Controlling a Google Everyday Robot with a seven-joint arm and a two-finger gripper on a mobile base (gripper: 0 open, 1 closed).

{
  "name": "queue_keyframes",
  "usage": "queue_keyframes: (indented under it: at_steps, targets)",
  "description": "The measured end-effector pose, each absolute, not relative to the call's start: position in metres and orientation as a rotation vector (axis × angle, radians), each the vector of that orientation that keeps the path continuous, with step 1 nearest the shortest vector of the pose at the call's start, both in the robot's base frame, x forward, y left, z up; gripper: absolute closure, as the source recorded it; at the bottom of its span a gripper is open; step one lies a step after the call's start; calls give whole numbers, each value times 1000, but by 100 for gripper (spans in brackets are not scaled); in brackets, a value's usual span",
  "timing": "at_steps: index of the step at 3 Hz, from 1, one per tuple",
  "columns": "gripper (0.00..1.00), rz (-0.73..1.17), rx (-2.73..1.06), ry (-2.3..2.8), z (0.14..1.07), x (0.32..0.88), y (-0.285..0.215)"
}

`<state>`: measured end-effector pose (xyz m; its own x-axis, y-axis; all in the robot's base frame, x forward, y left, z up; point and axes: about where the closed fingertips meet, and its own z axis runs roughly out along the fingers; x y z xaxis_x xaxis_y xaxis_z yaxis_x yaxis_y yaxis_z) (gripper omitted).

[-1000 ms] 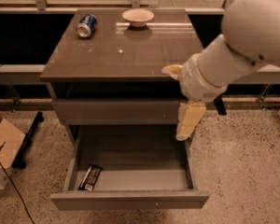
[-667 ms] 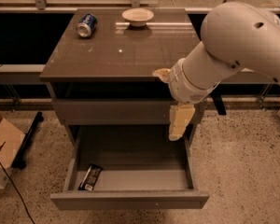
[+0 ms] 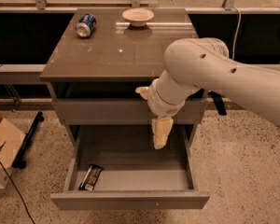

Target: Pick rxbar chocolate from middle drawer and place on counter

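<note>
The rxbar chocolate (image 3: 91, 177) is a flat black wrapper with a white patch at its near end. It lies in the front left corner of the open middle drawer (image 3: 130, 200). My gripper (image 3: 161, 133) points down above the drawer's right half, just below the closed drawer front above it. It is well to the right of the bar, higher than it, and holds nothing I can see. The glossy grey-brown counter (image 3: 121, 52) is the cabinet top above both drawers. My big white arm crosses in from the right and hides the cabinet's right front corner.
A blue soda can (image 3: 86, 25) lies on its side at the counter's back left. A white bowl (image 3: 138, 16) stands at the back middle. A cardboard box (image 3: 2, 146) and a black bar with a cable sit on the floor to the left.
My arm has swung left and lower. The gripper has moved from the drawer's right edge to above its right half. The bar has not moved.
</note>
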<state>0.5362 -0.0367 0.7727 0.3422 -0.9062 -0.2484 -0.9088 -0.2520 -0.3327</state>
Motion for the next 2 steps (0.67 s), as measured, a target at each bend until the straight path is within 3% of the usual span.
queue_keyframes:
  at_steps: [2]
  targets:
    - [0,87,-2223,1583,699,557,-12]
